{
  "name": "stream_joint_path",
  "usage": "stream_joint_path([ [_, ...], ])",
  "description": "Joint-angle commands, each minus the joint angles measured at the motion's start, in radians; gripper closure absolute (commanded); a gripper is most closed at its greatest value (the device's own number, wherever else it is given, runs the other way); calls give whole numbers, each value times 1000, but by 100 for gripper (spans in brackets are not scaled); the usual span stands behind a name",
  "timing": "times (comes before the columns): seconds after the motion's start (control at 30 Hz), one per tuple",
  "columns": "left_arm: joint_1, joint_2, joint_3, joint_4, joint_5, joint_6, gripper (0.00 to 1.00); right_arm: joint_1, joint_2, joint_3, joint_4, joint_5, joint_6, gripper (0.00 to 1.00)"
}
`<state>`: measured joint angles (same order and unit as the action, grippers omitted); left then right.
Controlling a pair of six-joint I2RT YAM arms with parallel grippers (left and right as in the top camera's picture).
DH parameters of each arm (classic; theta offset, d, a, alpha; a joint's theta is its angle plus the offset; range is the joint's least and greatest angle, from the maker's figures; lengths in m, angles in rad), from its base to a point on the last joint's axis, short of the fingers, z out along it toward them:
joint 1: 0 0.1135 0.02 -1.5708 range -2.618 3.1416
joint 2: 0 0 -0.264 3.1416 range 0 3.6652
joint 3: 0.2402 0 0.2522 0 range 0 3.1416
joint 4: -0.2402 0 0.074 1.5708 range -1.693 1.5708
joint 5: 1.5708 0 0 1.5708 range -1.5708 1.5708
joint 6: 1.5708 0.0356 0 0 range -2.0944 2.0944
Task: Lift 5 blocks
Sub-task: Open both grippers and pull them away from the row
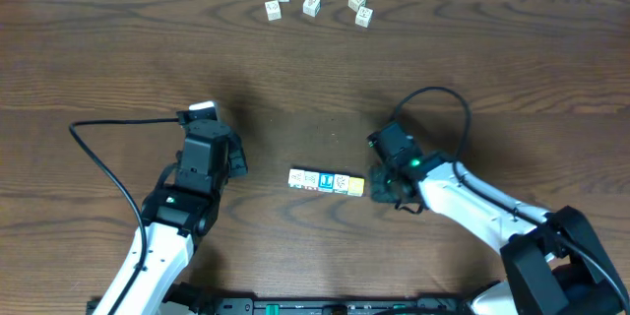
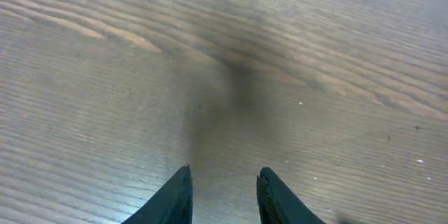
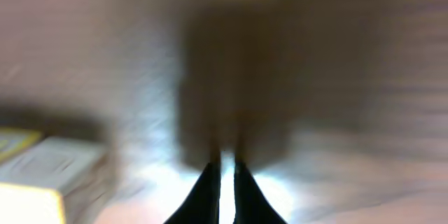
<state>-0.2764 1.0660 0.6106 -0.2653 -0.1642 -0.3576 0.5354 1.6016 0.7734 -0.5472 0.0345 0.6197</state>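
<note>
The blocks (image 1: 326, 181) lie in a tight row on the wooden table, small cream cubes with prints, one blue-faced and a yellowish one at the right end. My right gripper (image 1: 376, 189) sits low on the table just right of that end, apart from the row or barely touching it. In the blurred right wrist view its fingers (image 3: 225, 164) stand almost together with only a thin slit and nothing between them, and the row's end (image 3: 49, 175) shows at lower left. My left gripper (image 1: 239, 160) is well left of the row, open (image 2: 224, 175) over bare wood.
Several similar pale cubes (image 1: 311, 6) lie scattered near the table's far edge. Black cables loop from both arms: one on the left (image 1: 108, 172), one above the right arm (image 1: 448, 98).
</note>
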Motion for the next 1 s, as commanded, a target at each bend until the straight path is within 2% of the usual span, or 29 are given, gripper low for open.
stream_joint_path([
  [0.0,4,-29,29,-3,-17,45,66,-100,-16,43,3,120,11,75],
  [0.2,4,-142,29,-3,-18,56,59,-261,-47,129,134,126,-95,15],
  [0.27,4,-201,29,-4,-27,59,57,-300,-48,162,204,122,-144,1],
  [0.37,4,-304,29,-14,-63,65,52,-335,-48,195,340,113,-209,1],
  [0.53,4,-479,29,-34,-67,167,43,-344,-48,269,532,74,-395,1],
  [0.63,4,-565,29,-47,-90,190,35,-345,-48,286,646,137,-481,1],
  [0.67,4,-610,29,-59,-120,189,28,-345,-48,286,707,172,-496,1],
  [0.8,4,-673,29,-70,-141,189,25,-345,-48,286,764,240,-495,1],
  [0.97,4,-698,29,-70,-141,189,24,-345,-48,286,709,253,-495,1],
])
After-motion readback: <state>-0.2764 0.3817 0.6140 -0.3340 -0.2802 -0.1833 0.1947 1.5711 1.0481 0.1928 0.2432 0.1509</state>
